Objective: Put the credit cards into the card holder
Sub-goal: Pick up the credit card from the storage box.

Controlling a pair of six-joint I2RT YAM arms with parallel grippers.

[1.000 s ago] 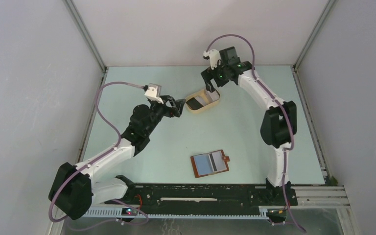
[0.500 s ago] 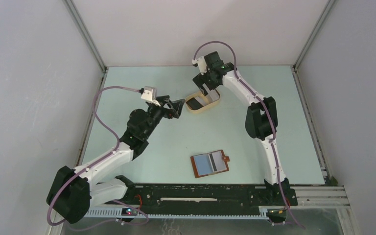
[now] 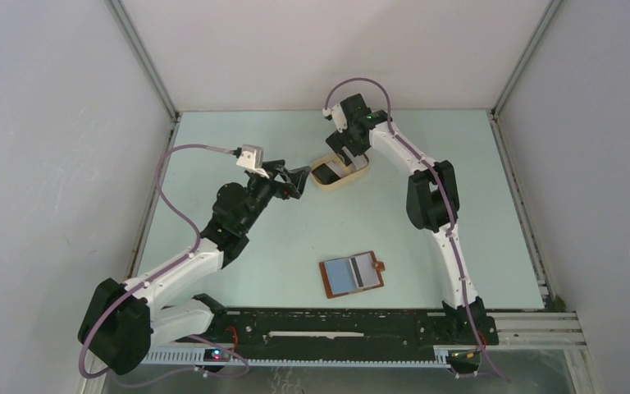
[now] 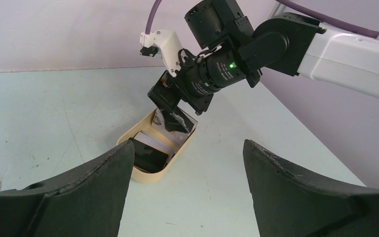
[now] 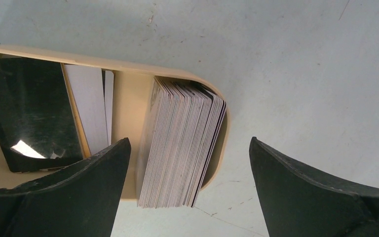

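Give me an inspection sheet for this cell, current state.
Surface: pale green table, faint scuffs.
Job's things: card holder lies open near the front edge; credit cards in beige tray, one stack on edge, black card flat.
Clutter: nothing seen.
Grippers: left gripper open, beside the tray, empty; right gripper open over the stack, empty.
Cables: purple cable looped over each arm.
Surroundings: white walls, black rail at the arm bases.

Top view: from high behind, looking down on the whole bench (image 3: 336, 222). Left wrist looks low across at the tray (image 4: 150, 176); right wrist, very close, looks straight down into it. All 3 views share the tray.
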